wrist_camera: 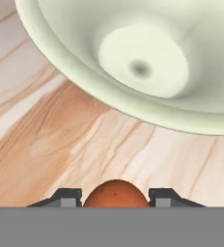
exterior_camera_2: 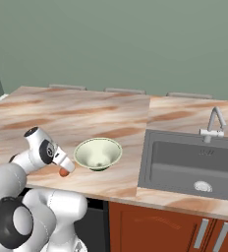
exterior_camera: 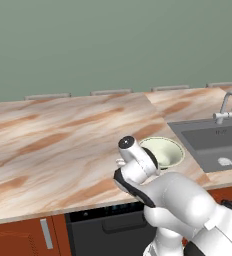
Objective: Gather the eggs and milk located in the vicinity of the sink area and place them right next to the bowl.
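An orange-brown egg [wrist_camera: 116, 194] sits between my two dark fingertips, and my gripper [wrist_camera: 116, 198] is shut on it. From the right base view the same egg [exterior_camera_2: 64, 172] hangs at the tip of my gripper [exterior_camera_2: 64, 170], just above the counter and a little left of the bowl [exterior_camera_2: 98, 153]. The pale cream-green bowl [exterior_camera: 163, 151] stands empty near the counter's front edge; its rim [wrist_camera: 109, 103] lies close ahead of the egg in the hand view. The dark grey sink [exterior_camera_2: 194, 162] is to the right of the bowl. The milk is out of view.
A thin grey faucet [exterior_camera_2: 212, 123] rises behind the sink. The marbled counter [exterior_camera: 63, 145] stretches wide to the left of the bowl. Its front edge [exterior_camera_2: 111, 194] runs just below the bowl, above brown cabinet doors [exterior_camera_2: 185, 231].
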Robot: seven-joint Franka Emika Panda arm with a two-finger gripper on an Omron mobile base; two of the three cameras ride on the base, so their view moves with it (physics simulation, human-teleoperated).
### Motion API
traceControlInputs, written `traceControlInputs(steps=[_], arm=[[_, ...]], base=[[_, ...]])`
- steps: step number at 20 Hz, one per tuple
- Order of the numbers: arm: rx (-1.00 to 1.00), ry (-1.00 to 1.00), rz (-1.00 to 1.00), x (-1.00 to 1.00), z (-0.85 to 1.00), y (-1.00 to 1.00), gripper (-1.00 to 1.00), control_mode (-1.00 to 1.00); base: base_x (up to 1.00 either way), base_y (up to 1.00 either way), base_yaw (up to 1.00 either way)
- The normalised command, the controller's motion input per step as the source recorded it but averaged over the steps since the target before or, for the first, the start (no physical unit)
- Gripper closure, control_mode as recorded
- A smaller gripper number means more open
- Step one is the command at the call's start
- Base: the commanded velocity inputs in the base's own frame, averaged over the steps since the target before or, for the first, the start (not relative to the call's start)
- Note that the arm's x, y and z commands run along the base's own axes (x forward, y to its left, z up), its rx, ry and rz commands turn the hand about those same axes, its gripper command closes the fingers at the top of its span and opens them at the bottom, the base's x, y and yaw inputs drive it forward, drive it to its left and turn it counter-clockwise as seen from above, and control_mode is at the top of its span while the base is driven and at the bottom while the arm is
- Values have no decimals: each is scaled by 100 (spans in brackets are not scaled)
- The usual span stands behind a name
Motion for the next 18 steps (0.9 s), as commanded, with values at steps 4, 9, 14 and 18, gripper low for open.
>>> traceControlInputs(steps=[4,9,14,18], arm=[[0,-27,-7,-4,0,-6,100,-100],[0,-27,-1,0,0,-3,100,-100],[0,-1,-5,0,0,0,100,-100],[0,-3,-8,0,0,0,100,-100]], base=[[0,0,0],[0,0,0],[0,0,0],[0,0,0]])
